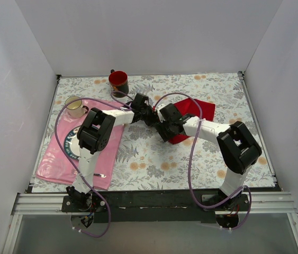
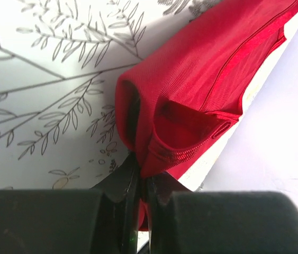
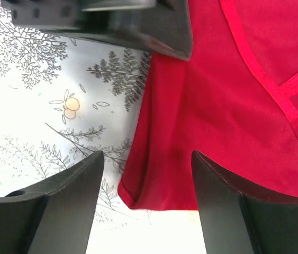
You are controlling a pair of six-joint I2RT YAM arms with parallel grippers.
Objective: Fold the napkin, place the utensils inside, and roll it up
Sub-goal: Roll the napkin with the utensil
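The red napkin (image 1: 197, 109) lies crumpled on the floral tablecloth right of centre, its near-left part lifted between the two arms. My left gripper (image 1: 154, 118) is shut on a bunched fold of the napkin (image 2: 212, 69), pinched at the fingertips (image 2: 143, 182). My right gripper (image 1: 165, 130) stands open; in its wrist view its gap (image 3: 147, 156) straddles the lower left corner of the napkin (image 3: 223, 116) without touching it. The left gripper's dark body (image 3: 133, 29) shows at the top of that view. A utensil is in view on the pink placemat.
A pink placemat (image 1: 59, 164) lies at the left with a plate (image 1: 70, 140) partly under the left arm. A beige cup (image 1: 75, 107) stands at its far corner and a red mug (image 1: 118, 82) near the back edge. White walls enclose three sides.
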